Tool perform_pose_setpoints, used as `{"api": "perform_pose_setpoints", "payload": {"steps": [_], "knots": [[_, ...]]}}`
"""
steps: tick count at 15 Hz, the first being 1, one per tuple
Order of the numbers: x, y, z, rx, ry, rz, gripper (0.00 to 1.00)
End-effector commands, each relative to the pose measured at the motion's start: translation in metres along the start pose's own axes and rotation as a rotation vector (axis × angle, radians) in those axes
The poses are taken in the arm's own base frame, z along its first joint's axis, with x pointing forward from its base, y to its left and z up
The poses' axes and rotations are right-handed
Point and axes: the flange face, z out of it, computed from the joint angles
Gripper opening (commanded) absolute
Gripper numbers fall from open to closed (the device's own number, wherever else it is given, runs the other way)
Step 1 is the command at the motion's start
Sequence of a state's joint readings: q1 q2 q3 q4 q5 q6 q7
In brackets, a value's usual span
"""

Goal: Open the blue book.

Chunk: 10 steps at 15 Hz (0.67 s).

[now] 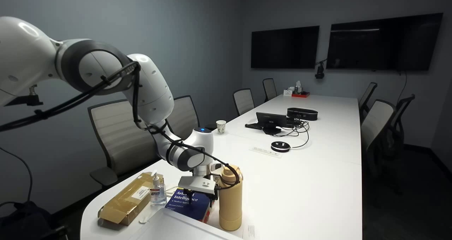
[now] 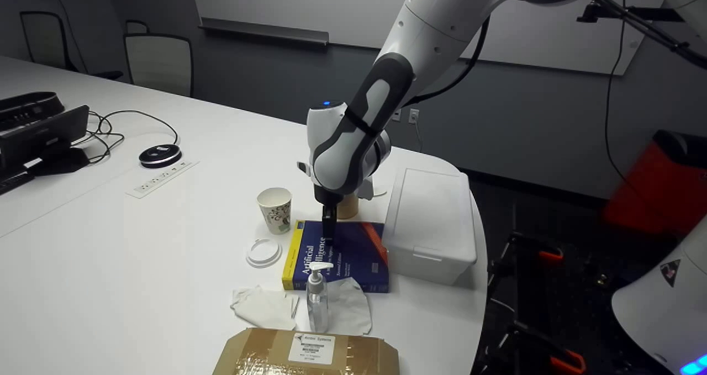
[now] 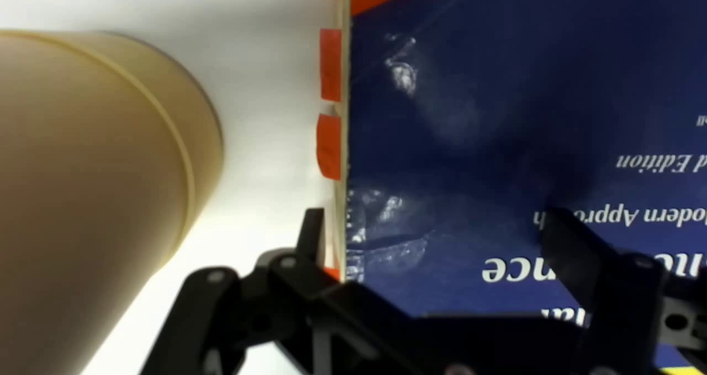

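Plainly, the blue book (image 2: 356, 262) lies closed, white-lettered.

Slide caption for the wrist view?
Open claw spans the red-tabbed edge of the closed blue book, beside a tan bottle.

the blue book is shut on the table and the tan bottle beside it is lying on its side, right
Not quite: the tan bottle isn't lying down; it stands upright, as an exterior view shows. The blue book is indeed shut on the table beside it.
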State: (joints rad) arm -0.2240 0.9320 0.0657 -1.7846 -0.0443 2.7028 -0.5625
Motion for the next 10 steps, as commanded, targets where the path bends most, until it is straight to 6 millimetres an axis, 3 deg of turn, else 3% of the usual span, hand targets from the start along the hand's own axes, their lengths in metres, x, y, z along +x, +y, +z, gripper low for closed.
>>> {"api": "perform_pose_setpoints", "payload": {"steps": [1, 10], "knots": [[0.009, 0.003, 0.005, -0.009, 0.015, 0.005, 1.0], [0.017, -0.002, -0.005, 0.072, 0.01, 0.019, 1.0]]}}
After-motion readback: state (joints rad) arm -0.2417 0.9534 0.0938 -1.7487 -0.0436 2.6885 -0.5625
